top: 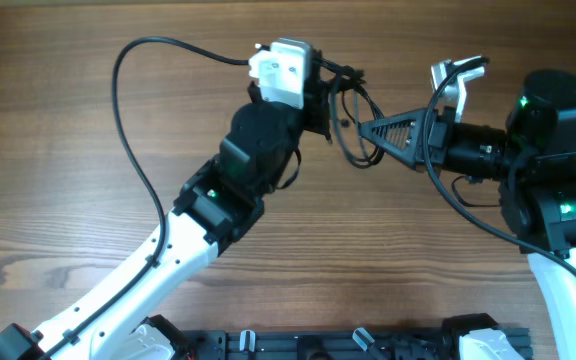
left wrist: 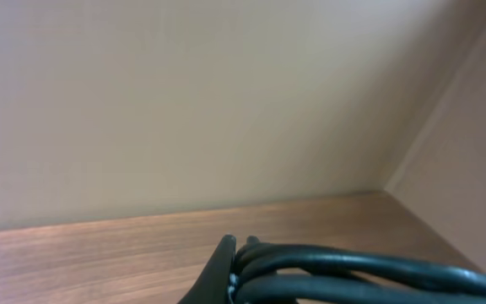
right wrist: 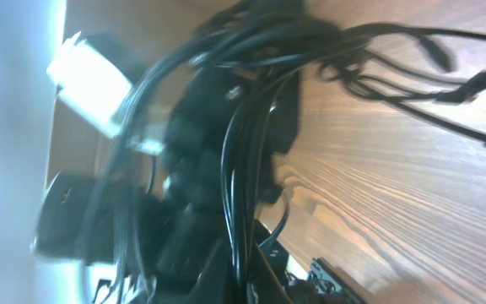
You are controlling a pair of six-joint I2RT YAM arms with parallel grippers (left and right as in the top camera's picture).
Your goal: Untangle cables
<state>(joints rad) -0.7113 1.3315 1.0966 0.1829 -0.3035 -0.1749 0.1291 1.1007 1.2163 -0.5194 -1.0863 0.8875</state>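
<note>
The cables (top: pixel 352 108) are a bundle of thin black cords hanging in loops between my two grippers, above the wooden table (top: pixel 58 200). My left gripper (top: pixel 330 95) is raised at top centre and is shut on the bundle. In the left wrist view the cords (left wrist: pixel 369 263) run off to the right from its fingertips (left wrist: pixel 226 253). My right gripper (top: pixel 361 127) points left, just right of the left one, and is shut on cords that run down between its jaws (right wrist: pixel 240 253). Small plug ends (right wrist: pixel 440 56) dangle free over the table.
A thick black arm cable (top: pixel 128 120) loops out to the left of the left arm. A black rail (top: pixel 348 345) runs along the table's front edge. A beige wall (left wrist: pixel 226 101) stands behind the table.
</note>
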